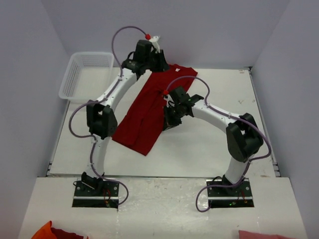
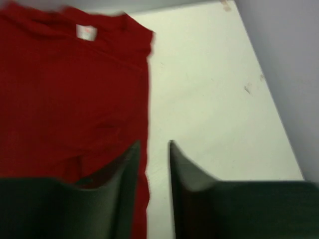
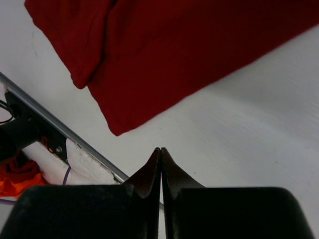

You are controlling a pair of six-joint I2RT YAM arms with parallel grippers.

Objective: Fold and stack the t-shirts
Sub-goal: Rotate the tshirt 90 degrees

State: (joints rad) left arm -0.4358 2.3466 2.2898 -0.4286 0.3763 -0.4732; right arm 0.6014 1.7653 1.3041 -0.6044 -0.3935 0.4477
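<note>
The dark red t-shirt (image 1: pixel 147 112) lies flat on the white table (image 1: pixel 209 144), just to the right of the white basket (image 1: pixel 89 54). It forms a long narrow strip. Its collar end is level with the basket's far rim, and its hem end slants back to a spot nearer than the basket. In the left wrist view, the small white neck label (image 2: pixel 84 32) shows at the collar, and the cloth's right edge runs down toward the fingers.

The left gripper (image 1: pixel 160 62) hangs over the collar end, a little right of the basket's far corner. Its jaws stand apart, with bare table showing in the gap. One finger (image 2: pixel 127 169) sits above the edge of the shirt (image 2: pixel 75 99).

The right gripper (image 1: pixel 168 121) is farther right of the basket, on the other side of the shirt, beside its long edge. Its jaws are pressed together over bare table, apart from the cloth (image 3: pixel 174 50), whose folded corner lies just ahead of the tips (image 3: pixel 160 149).

Some orange cloth (image 1: pixel 47 231) lies well nearer than the basket, past the table's near edge.
</note>
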